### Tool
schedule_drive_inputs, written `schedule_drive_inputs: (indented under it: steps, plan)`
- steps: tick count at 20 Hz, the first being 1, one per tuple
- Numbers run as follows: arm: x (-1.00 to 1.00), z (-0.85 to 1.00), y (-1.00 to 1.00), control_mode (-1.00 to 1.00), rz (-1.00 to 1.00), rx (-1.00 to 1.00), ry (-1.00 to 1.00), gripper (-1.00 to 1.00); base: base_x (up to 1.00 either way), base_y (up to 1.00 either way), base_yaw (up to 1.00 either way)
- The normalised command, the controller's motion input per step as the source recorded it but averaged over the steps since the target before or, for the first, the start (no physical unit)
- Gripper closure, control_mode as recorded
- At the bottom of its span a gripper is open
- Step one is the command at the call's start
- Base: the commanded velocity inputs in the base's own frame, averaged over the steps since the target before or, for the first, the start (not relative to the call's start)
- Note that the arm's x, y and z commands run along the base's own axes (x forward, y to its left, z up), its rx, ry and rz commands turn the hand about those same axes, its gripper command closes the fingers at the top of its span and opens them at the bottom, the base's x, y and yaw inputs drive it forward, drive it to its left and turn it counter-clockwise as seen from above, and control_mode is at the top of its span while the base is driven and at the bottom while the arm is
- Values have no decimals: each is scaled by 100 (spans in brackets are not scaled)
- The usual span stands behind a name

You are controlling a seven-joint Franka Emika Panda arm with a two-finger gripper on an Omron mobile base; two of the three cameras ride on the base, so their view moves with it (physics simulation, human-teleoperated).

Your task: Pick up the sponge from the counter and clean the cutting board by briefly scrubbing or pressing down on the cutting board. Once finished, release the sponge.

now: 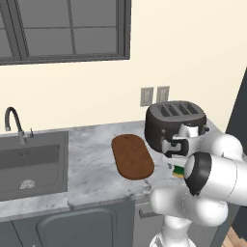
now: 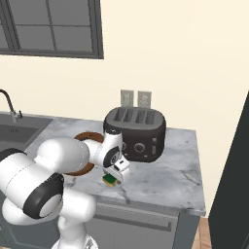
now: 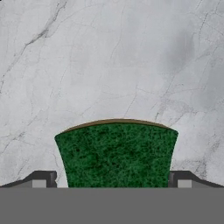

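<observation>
In the hand view the gripper [image 3: 112, 178] had its two dark fingertips [image 3: 43, 178] set on either side of the sponge [image 3: 116, 154], spread wider than the block with a gap at its left flank, so it did not look pinched between them yet, its dark green top facing the camera and a thin yellow-brown edge showing along the far side. The sponge was resting on the counter [image 3: 109, 57]. In the right base view the gripper [image 2: 113, 178] pointed down over the marbled counter [image 2: 165, 175] with the sponge [image 2: 110, 181] at its tips, close to the front edge of the worktop and just in front of the black toaster [image 2: 136, 129]. In the left base view the sponge [image 1: 179, 171] showed as a green and yellow sliver past the arm's elbow, between the toaster [image 1: 173, 120] and the counter's front edge. The cutting board [image 1: 132, 155] lay flat on the counter [image 1: 91, 164] to the left of the sponge, near it but apart, its long axis running from back to front. The toaster stood close behind and to the right of the board. Farther left sat the sink [image 1: 31, 164] with its faucet [image 1: 14, 123], leaving a stretch of bare marble between the basin and the board. Two wall outlets [image 1: 154, 95] sat behind the toaster.
</observation>
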Motion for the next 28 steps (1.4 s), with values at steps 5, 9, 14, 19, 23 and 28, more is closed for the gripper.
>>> schedule_drive_inputs:
  steps: [5,9,14,19,23,28]
  plan:
    - [0,0,0,-100,0,0,0,-100,0,0,0]
    - [0,0,0,-100,0,0,0,-100,0,0,0]
    - [0,0,0,-100,0,0,0,-100,0,0,0]
    - [0,0,0,-100,0,0,0,-100,0,0,0]
    - [0,2,0,-100,0,0,0,-100,0,0,0]
    - [0,6,0,-100,0,0,0,-100,0,0,0]
